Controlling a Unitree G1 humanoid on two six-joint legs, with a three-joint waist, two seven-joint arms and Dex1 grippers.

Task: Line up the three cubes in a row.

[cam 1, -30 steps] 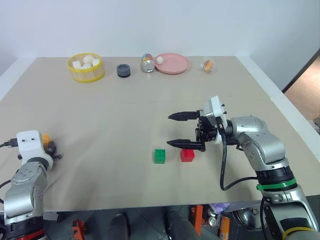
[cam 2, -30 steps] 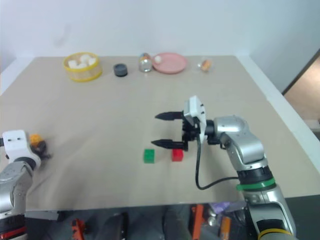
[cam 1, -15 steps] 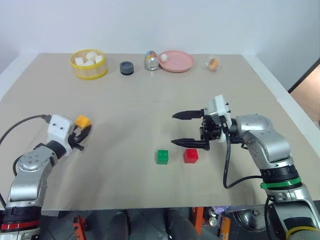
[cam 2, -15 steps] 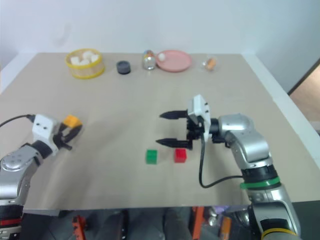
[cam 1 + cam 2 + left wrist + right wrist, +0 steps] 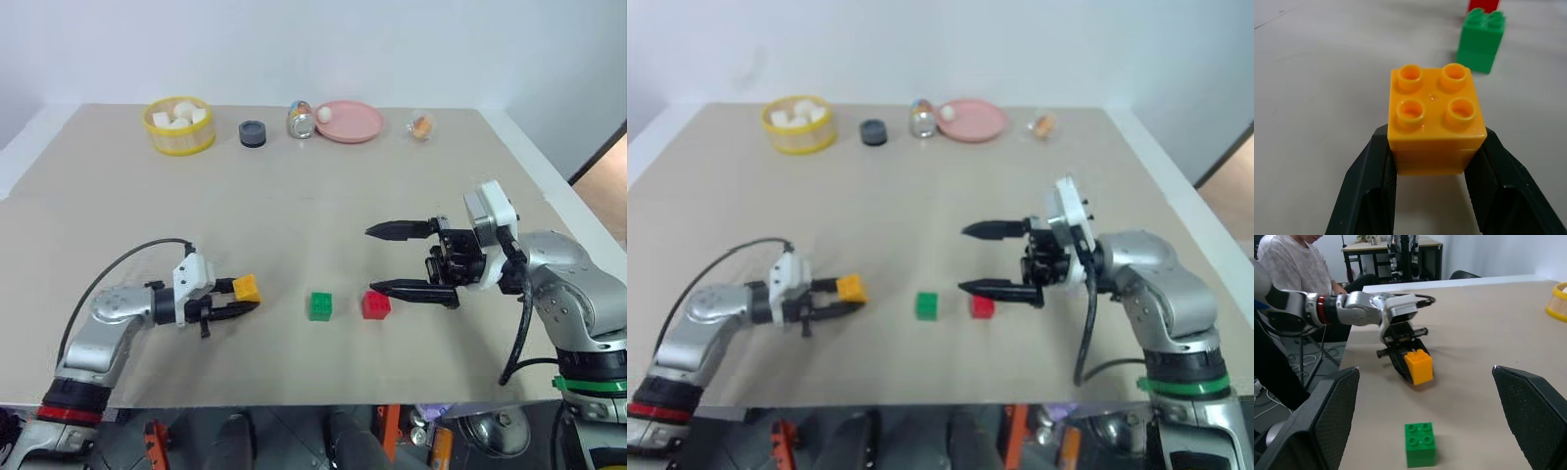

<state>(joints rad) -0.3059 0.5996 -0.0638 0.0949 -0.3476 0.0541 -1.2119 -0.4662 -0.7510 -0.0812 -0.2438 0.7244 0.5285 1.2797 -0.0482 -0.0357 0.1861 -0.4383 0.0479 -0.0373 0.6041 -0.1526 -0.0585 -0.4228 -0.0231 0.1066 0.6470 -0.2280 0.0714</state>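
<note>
**Now two cubes sit side by side, the third is held**

Clamped between the black fingers of the left end effector [image 5: 231, 299] is the orange cube [image 5: 247, 288], studs up and gripped on two opposite sides, low over the counter [image 5: 294, 215]. It lies to the left of the green cube [image 5: 320, 305], near it but clearly apart. The green cube stands on the counter, and the red cube [image 5: 375, 305] stands just beside it on its right, with a gap between them; the pair already forms the start of a row. The right end effector [image 5: 390, 259] hangs beside the red cube with its fingers spread wide and nothing between them; its lower finger points at the red cube from the right.

By my reading, two of the three cubes are placed. What is left is to set the orange one down in line with green and red, at like spacing, and let go.

At the far edge stand a basket [image 5: 179, 127], a plate [image 5: 349, 121] and some small items, well apart from the cubes.
</note>
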